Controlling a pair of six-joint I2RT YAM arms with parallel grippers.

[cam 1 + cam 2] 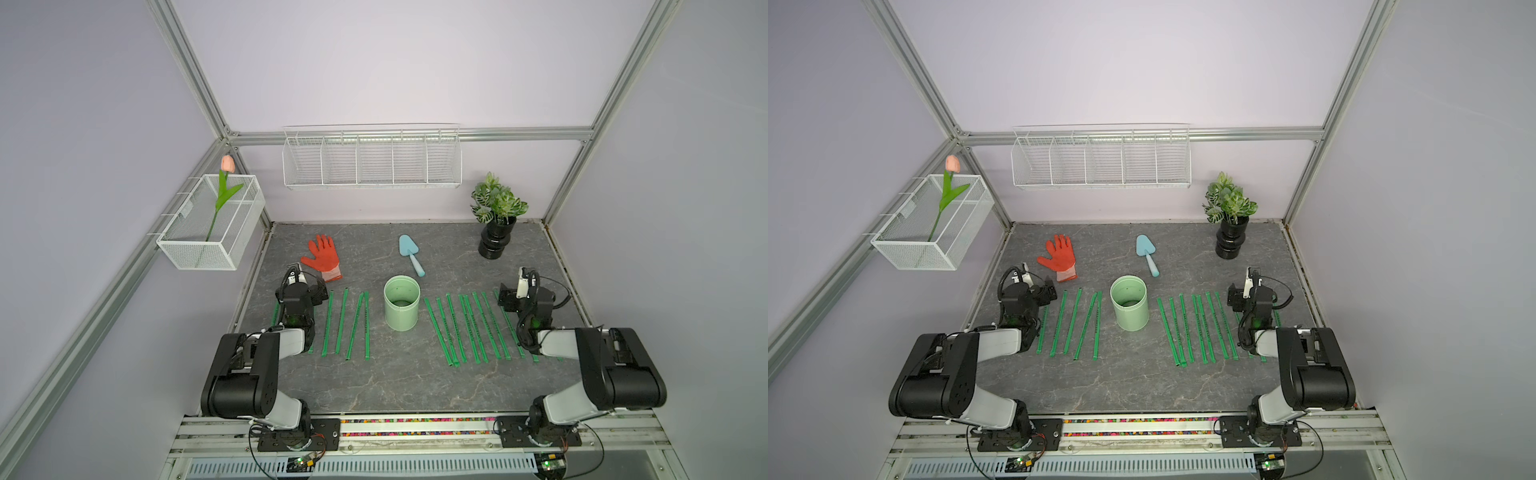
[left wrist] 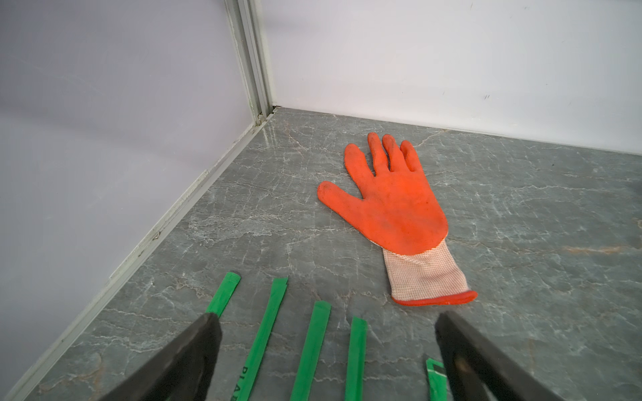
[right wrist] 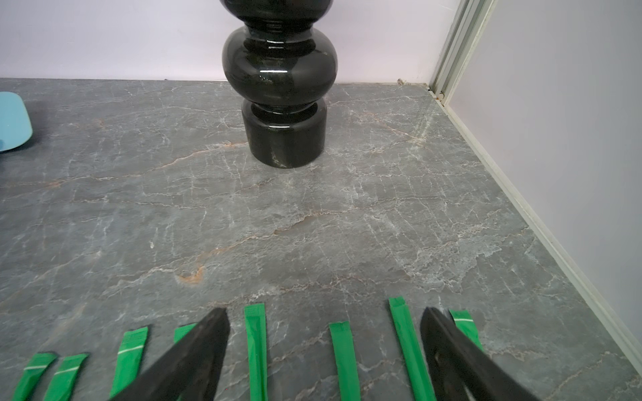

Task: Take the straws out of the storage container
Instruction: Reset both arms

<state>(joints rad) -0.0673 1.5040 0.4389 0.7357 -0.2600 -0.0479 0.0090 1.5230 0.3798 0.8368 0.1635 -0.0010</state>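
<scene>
Grey marble tabletop (image 1: 395,386): the straws (image 1: 471,328) lie flat in rows either side of the storage container (image 1: 401,316), which stands upright and looks empty to me. Left jaws and right jaws gape wide over the rows, holding nothing. I judge unloading done; next, lift both arms clear

The left arm (image 1: 296,309) and right arm (image 1: 534,309) cover some straws (image 1: 328,323); the trowel (image 3: 12,121) and pot (image 3: 281,104) are cut off.
</scene>
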